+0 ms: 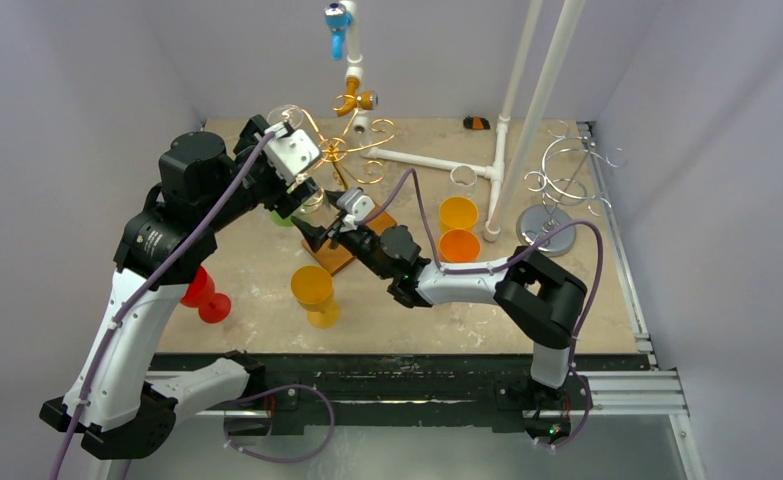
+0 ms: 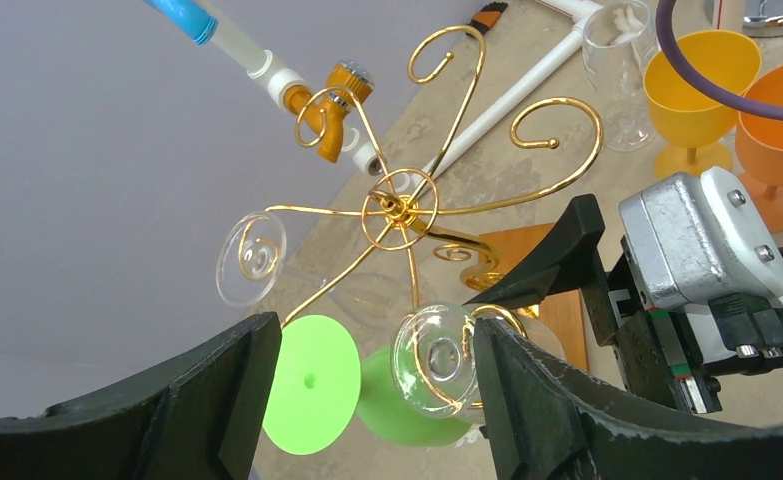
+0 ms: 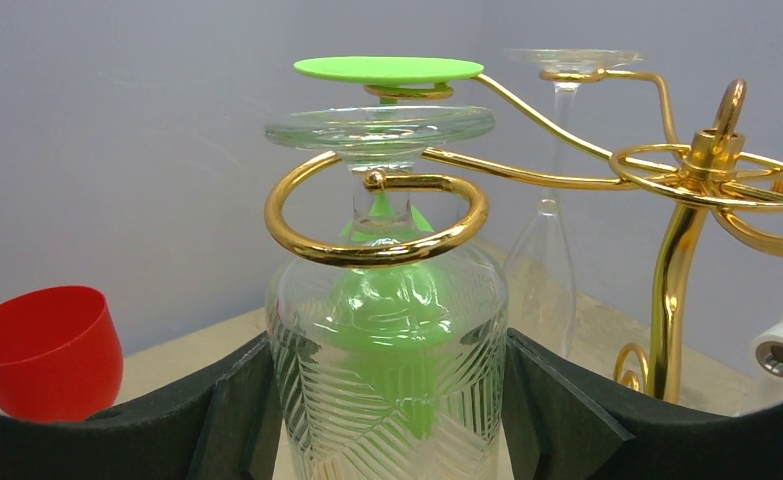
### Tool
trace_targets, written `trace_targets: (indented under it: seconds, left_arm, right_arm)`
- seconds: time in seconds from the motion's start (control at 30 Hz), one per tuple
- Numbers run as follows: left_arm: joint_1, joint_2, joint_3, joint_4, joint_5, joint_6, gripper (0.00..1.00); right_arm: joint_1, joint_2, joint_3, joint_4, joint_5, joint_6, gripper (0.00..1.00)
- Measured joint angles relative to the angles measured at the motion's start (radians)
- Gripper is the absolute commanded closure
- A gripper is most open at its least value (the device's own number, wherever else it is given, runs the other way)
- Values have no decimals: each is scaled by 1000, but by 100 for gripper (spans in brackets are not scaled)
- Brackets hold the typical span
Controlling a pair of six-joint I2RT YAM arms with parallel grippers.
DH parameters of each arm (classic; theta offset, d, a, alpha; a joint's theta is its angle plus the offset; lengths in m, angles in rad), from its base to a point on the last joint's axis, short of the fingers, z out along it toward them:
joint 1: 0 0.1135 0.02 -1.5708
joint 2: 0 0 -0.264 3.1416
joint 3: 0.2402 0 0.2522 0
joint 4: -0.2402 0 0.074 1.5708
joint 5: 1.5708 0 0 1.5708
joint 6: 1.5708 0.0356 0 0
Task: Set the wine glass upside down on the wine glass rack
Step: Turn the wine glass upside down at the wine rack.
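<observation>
Right pincer [image 3: 387, 430]: your fingers press both sides of the clear patterned wine glass [image 3: 387, 350].
Glass: upside down, stem inside a loop of the gold wire rack [image 3: 702, 165].
Left pincer [image 2: 372, 340]: spread, empty.

wine glass rack [image 1: 335, 150] stands mid-table toward the back. wine glass [image 3: 387, 340] hangs upside down in one rack hook, foot above the ring, bowl below, between the right gripper [image 3: 387, 420] fingers, touching both. second glass [image 3: 387, 68] hangs inverted just behind it, third glass [image 3: 557, 250] on the next arm. left gripper [image 2: 367, 400] above the rack. pair of goblets [image 1: 458, 213] right of the rack.
</observation>
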Motion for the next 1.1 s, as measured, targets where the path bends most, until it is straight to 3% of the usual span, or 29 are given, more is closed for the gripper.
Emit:
trace_targets:
  seconds: [1.1]
  left_arm:
    - [0, 36, -22, 22, -42, 16, 27]
  right_arm:
    - [11, -26, -84, 118, -68, -60, 92]
